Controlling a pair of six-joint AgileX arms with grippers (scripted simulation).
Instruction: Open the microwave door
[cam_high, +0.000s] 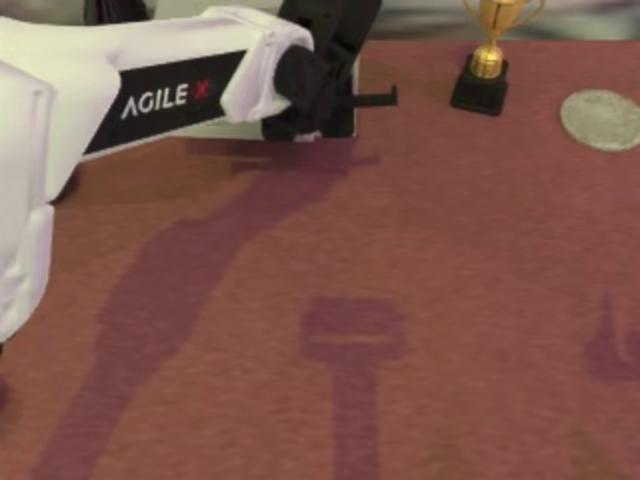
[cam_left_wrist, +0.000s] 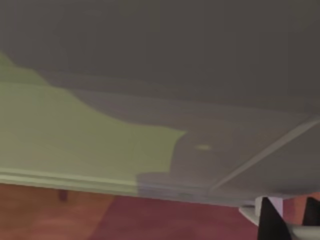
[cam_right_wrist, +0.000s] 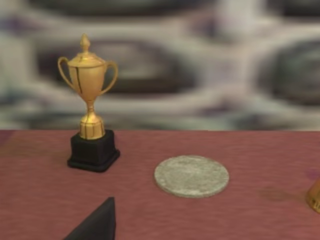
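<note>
Left pincer (cam_high: 375, 97) at the desk's (cam_high: 420, 300) far left, its spread impossible to judge, meets the mostly arm-hidden microwave (cam_high: 345, 100); the microwave door (cam_left_wrist: 165, 65) is probably a stiff, light, smooth hinged panel, best hooked at its free edge.

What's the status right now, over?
Left pincer at microwave, far-left table edge; fingers unclear. Right arm out of top view. Trophy and grey disc well clear.
</note>
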